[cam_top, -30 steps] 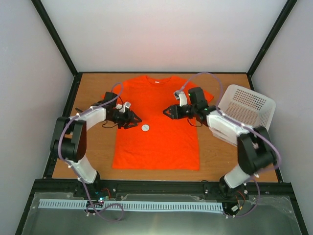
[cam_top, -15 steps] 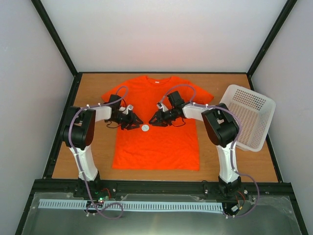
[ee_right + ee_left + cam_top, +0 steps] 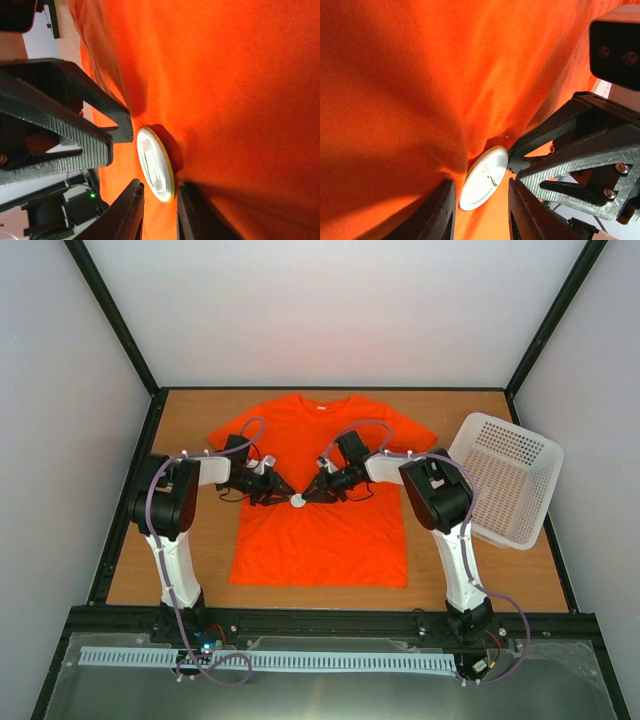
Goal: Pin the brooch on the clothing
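The clothing, a bright orange T-shirt [image 3: 320, 530], lies flat on the wooden table. The brooch [image 3: 297, 501] is a small round disc on the shirt's middle, showing a white face with a yellow rim. My left gripper [image 3: 283, 496] is just left of it and my right gripper [image 3: 312, 495] just right, tips nearly meeting. In the left wrist view the brooch [image 3: 484, 177] sits between the open fingers [image 3: 442, 212], with gaps on both sides. In the right wrist view the brooch [image 3: 156, 164] shows at a slant between the open fingertips [image 3: 129, 212].
A white perforated basket [image 3: 510, 475] stands at the table's right edge, tilted. Black frame rails [image 3: 130, 500] run along the table's sides. Each gripper shows in the other's wrist view, the right one [image 3: 580, 165] and the left one [image 3: 65, 135], close to the brooch.
Both grippers have closed in on the brooch from either side. The right arm swung left from near the basket. The brooch has stayed in place.
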